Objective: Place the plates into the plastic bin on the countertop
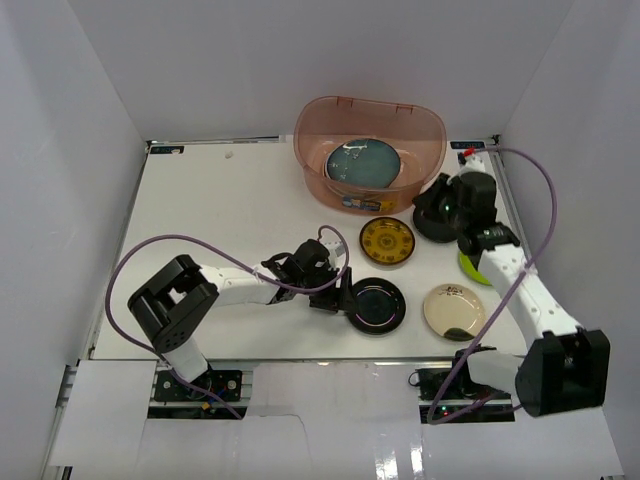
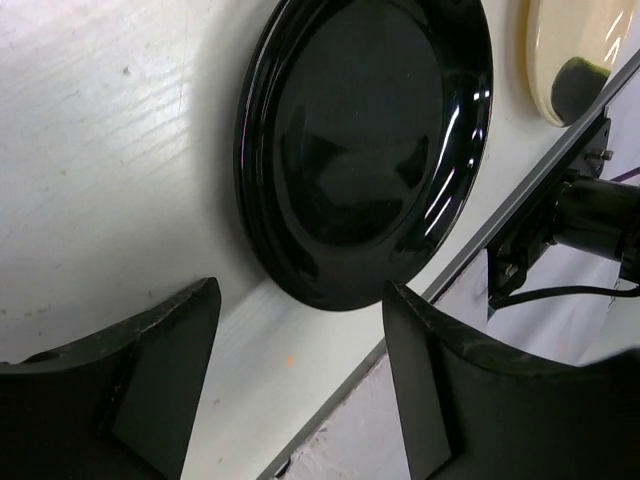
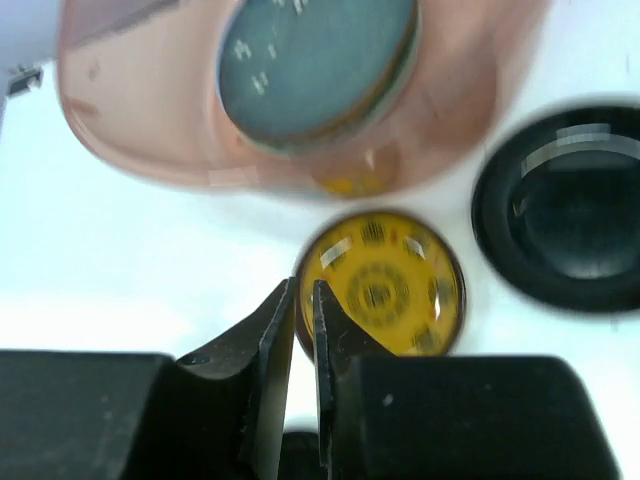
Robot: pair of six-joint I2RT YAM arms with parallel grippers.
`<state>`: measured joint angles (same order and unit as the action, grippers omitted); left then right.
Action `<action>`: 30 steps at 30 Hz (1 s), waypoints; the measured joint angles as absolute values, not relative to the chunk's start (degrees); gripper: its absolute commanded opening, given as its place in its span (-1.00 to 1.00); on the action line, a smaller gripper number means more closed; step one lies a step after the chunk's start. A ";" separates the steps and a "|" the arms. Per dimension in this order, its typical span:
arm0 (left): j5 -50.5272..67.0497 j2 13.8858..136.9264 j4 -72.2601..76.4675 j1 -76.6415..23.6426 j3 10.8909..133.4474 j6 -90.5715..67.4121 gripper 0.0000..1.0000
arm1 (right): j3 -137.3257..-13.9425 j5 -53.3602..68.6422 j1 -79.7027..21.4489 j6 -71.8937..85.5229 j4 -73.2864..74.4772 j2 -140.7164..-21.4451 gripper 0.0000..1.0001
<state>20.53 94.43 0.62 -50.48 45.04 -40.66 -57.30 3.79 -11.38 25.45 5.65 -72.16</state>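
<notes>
The jaws of the left gripper [image 2: 300, 300] are spread wide and nothing is held between them; they are set low over the countertop [image 2: 100, 150], one finger to each side of the near rim of a glossy black plate [image 2: 365, 150], which lies flat and appears untouched. Such a low, straddling pose is judged to be an approach to the rim, since a flat plate offers no other edge to pinch. A cream plate [image 2: 585, 50] is seen just beyond it, near the table's edge.

The jaws of the right gripper [image 3: 302, 295] are drawn almost together, only a thin slit being left, and nothing is seen between them; a yellow-black patterned plate [image 3: 385, 285] lies below the tips, with a second black plate [image 3: 565, 210] to one side. The plastic bin [image 3: 140, 140] stands at the far side, and a dark teal plate [image 3: 315, 65] is already lying in it. A lime green plate [image 1: 472, 268] is partly hidden by the right arm. Several plates are therefore judged to be left outside the bin.
</notes>
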 measured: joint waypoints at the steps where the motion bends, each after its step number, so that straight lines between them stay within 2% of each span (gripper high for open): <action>1: 20.45 95.13 1.10 -50.65 45.52 -40.82 0.46 | -52.86 3.84 -11.38 26.28 4.32 -68.77 -0.63; 2: 20.36 95.66 1.43 -50.76 45.87 -40.97 0.43 | -48.86 3.88 -11.38 26.96 3.09 -66.17 -0.54; 3: 20.21 96.31 1.83 -50.87 46.24 -40.99 0.39 | -44.36 4.14 -11.35 27.99 1.43 -64.16 -0.24; 6: 20.01 97.78 3.07 -50.94 46.81 -41.21 0.02 | -35.14 4.73 -11.33 30.76 -0.40 -62.76 0.31; 7: 19.88 98.70 3.55 -50.92 47.11 -41.15 -0.32 | -32.62 5.15 -11.27 31.62 -0.82 -62.96 0.36; 10: 18.96 100.66 4.05 -51.00 47.62 -41.34 -0.78 | -29.17 6.85 -10.72 33.34 -1.91 -64.75 0.40; 11: 18.83 100.86 4.34 -51.00 47.66 -41.41 -1.00 | -29.06 7.40 -10.39 34.15 -2.48 -65.89 0.40; 18: 16.27 98.87 3.07 -51.27 47.20 -41.25 -1.00 | -28.12 9.21 -8.05 38.24 -12.01 -73.17 0.40; 23: 10.92 89.30 -5.34 -51.16 44.56 -39.35 -1.00 | -27.75 9.69 -7.44 40.47 -16.23 -79.66 0.27; 25: 8.47 83.61 -10.07 -50.65 44.82 -38.33 -1.00 | -27.40 10.15 -7.35 41.47 -17.98 -81.82 0.19; 26: 7.49 81.03 -11.81 -50.15 45.25 -37.93 -1.00 | -27.40 10.46 -7.33 41.67 -18.79 -82.30 0.09; 27: 6.59 78.61 -13.89 -49.30 46.48 -37.63 -1.00 | -27.35 10.63 -7.29 41.85 -19.73 -82.91 -0.20; 29: 5.48 75.96 -16.71 -47.11 50.63 -36.71 -1.00 | -27.22 11.00 -7.25 42.35 -21.19 -84.29 -0.52; 30: 5.28 75.68 -17.45 -45.54 53.39 -36.23 -1.00 | -27.18 11.18 -7.25 42.76 -21.47 -84.95 -0.80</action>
<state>5.28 75.68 -17.45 -45.54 53.39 -36.23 -27.18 11.18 -7.25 42.76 -21.47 -84.95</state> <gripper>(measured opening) 0.014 0.283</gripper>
